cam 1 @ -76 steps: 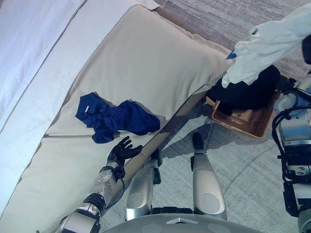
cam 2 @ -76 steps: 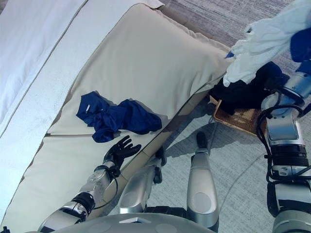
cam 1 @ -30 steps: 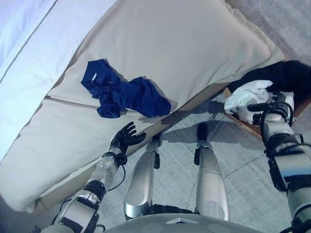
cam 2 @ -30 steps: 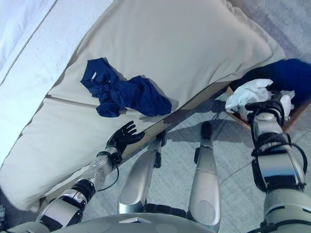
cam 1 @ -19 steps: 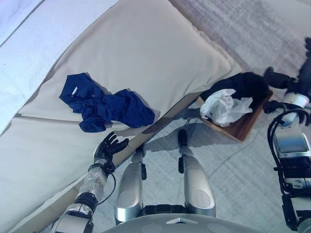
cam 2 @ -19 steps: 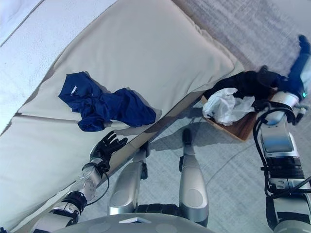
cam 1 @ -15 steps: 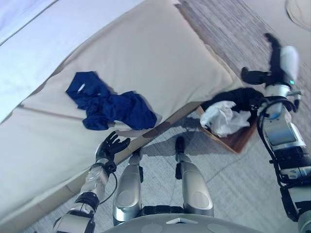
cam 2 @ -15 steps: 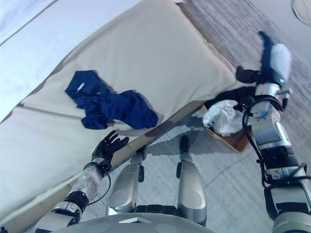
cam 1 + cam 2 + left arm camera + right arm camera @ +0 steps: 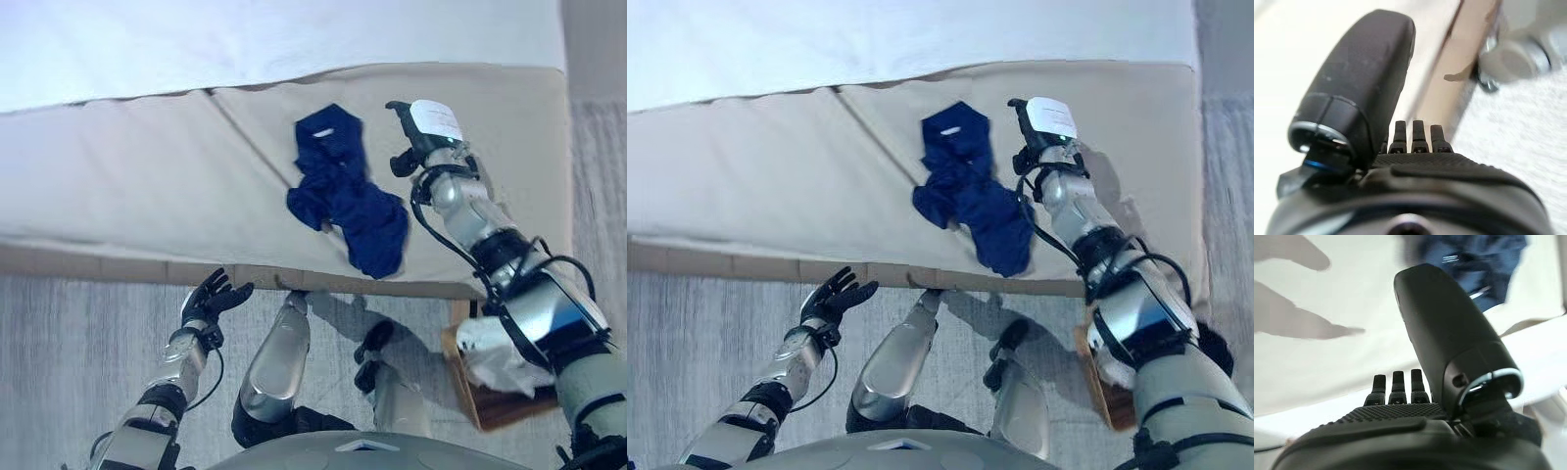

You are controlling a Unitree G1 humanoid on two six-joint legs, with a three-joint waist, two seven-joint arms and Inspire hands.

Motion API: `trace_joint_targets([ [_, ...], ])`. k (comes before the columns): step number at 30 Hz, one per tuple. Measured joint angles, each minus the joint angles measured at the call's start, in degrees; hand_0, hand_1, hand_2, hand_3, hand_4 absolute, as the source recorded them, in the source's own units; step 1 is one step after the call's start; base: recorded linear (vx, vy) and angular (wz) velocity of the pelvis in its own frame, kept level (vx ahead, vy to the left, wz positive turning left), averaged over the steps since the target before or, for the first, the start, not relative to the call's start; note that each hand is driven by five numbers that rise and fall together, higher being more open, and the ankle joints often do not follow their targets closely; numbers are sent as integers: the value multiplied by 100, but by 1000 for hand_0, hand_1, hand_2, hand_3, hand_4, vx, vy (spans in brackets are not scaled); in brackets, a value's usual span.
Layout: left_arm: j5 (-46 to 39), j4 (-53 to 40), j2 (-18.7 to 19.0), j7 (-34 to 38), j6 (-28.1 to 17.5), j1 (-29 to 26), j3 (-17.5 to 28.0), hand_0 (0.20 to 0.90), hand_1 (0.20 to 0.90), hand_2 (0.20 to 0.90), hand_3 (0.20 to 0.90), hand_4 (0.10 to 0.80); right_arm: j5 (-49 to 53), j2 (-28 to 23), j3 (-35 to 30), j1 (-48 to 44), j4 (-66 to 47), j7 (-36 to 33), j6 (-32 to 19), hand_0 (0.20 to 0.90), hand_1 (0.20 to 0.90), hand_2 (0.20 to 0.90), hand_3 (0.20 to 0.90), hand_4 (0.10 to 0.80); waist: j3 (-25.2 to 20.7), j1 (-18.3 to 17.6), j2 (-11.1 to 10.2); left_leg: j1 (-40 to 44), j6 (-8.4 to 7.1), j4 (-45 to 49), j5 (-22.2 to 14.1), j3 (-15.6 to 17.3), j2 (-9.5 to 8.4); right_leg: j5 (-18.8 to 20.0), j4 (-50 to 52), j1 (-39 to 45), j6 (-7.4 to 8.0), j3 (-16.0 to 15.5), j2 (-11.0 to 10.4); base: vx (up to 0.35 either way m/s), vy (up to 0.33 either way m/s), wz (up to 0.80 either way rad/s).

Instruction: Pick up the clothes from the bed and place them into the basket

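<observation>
Navy blue garment (image 9: pixel 343 191) crumpled on the beige bed cover (image 9: pixel 147 186), lower end near the cover's front edge, paler label patch showing at the upper end. White sheet (image 9: pixel 245 39) beyond the cover, farther up the bed.

Right hand (image 9: pixel 421 132) raised over the bed cover, just beside the garment's upper right part, apart from it. Fingers straight in the right wrist view (image 9: pixel 1393 384), thumb standing out, nothing held. Blue cloth visible past the thumb in that view (image 9: pixel 1474 259).

Left hand (image 9: pixel 211 299) low, off the bed's front edge, above the grey carpet (image 9: pixel 69 362). Fingers spread and relaxed, nothing in them; same reading in the left wrist view (image 9: pixel 1413 134), with the bed's edge past the fingertips.

Basket (image 9: pixel 470 387) on the floor at lower right, by the bed's corner, brown wall showing. White garment (image 9: pixel 495 352) lying in it, partly covered by the right arm. Dark cloth (image 9: pixel 1215 348) at the basket's far side in the right eye view; cannot tell how much of it lies inside.

Blue garment well apart from the basket, on the bed, not yet picked up.
</observation>
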Motion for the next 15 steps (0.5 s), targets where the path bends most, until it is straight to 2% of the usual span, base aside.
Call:
trace_joint_targets([
  [4, 79, 78, 33, -130, -14, -38, 7, 900, 900, 900, 900, 800, 564, 398, -23, -209, 1290, 378, 392, 900, 900, 900, 900, 800, -63, 369, -127, -288, 70, 234, -82, -113, -118, -18, -18, -50, 26, -270, -68, 5, -2, 30],
  [7, 103, 89, -10, -242, -19, -48, 7, 900, 900, 900, 900, 800, 901, 519, -79, -255, 1504, 443, 596, 900, 900, 900, 900, 800, -60, 457, -132, -511, 74, 398, -162, -200, -152, -43, -19, -155, 50, -324, -88, 65, -60, 12],
  [12, 96, -133, -27, -379, -78, -40, -28, 900, 900, 900, 900, 800, 1150, 575, -52, -547, 1612, 646, 1094, 900, 900, 900, 900, 800, -51, 513, -194, -971, 62, 599, -161, -359, -136, -91, -55, -432, 86, -475, 21, -30, -25, 10],
  [15, 96, -361, -59, -410, -178, -38, -142, 900, 900, 900, 900, 800, 1131, 528, 127, -969, 1808, 990, 1472, 900, 900, 900, 900, 800, -61, 531, -217, -1216, -20, 595, -106, -485, -126, -91, -2, -641, 87, -608, 44, -23, -93, 14],
])
